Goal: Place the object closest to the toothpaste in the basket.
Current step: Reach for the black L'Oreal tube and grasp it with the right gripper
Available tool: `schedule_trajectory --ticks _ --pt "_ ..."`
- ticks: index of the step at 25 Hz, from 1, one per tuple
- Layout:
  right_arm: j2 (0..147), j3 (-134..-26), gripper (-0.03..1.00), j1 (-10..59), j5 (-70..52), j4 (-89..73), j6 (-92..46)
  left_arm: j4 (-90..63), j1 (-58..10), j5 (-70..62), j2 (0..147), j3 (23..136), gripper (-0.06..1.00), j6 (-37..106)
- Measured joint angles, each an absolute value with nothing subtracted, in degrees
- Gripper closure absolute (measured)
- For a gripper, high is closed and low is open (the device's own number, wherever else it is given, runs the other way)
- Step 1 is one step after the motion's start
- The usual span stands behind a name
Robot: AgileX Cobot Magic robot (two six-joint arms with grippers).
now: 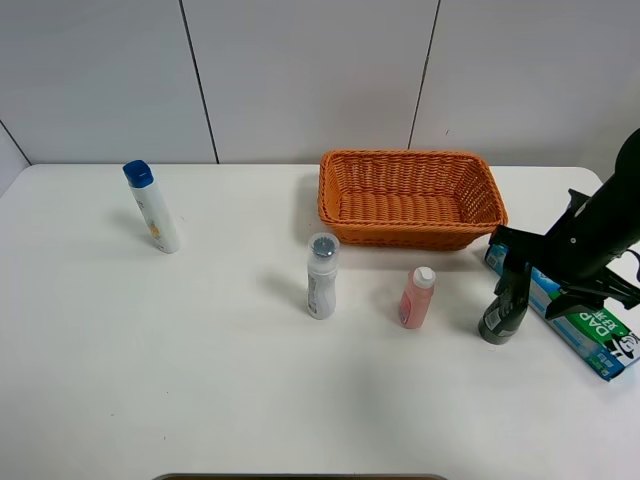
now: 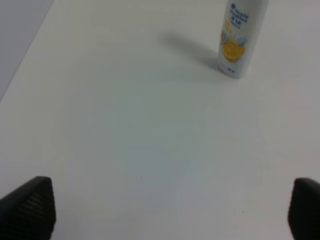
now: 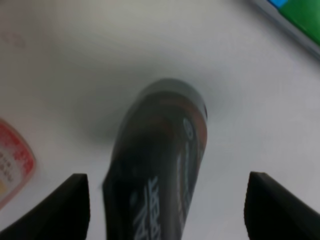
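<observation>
Grasping step: right tool [image 3: 172,205] spread either side of the dark bottle [image 3: 160,150], toothpaste [image 1: 585,325] just beside. Next: pinch, lift, carry to the basket [image 1: 410,190].

Lab-like test bench; bare white table [image 1: 150,350]; plain panelled wall [image 1: 300,70]

Your right arm [image 1: 600,225] reaches in from the right edge, its right gripper [image 1: 513,283] tipped downward with jaws spread wide, and your left gripper [image 2: 167,210] is held nearer level with jaws apart.

dark bottle [image 1: 500,318] upright beside toothpaste [image 1: 588,328], wicker basket [image 1: 400,236]
</observation>
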State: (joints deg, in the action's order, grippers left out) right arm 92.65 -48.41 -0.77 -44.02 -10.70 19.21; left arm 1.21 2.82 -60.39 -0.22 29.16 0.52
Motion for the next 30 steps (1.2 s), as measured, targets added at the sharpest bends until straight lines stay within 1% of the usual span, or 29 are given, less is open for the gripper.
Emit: schedule_trajectory --ticks 5,7,20,27,30 --pt "95.22 -48.41 0.3 -0.77 -41.34 -10.7 19.21 1.21 2.82 -60.39 -0.22 29.16 0.0 0.52" --pt "95.71 -48.41 0.31 -0.77 -40.32 -10.7 19.21 1.21 2.82 -60.39 -0.22 29.16 0.0 0.52" --pt "97.24 -48.46 0.51 -0.77 -38.52 -10.7 19.21 1.21 2.82 -60.39 -0.22 29.16 0.0 0.52" --pt "97.24 -48.46 0.66 -0.77 -37.56 -10.7 19.21 1.21 2.82 -60.39 -0.22 29.16 0.0 0.52" --pt "97.24 -48.46 0.67 -0.77 -37.23 -10.7 19.21 1.21 2.82 -60.39 -0.22 29.16 0.0 0.52"
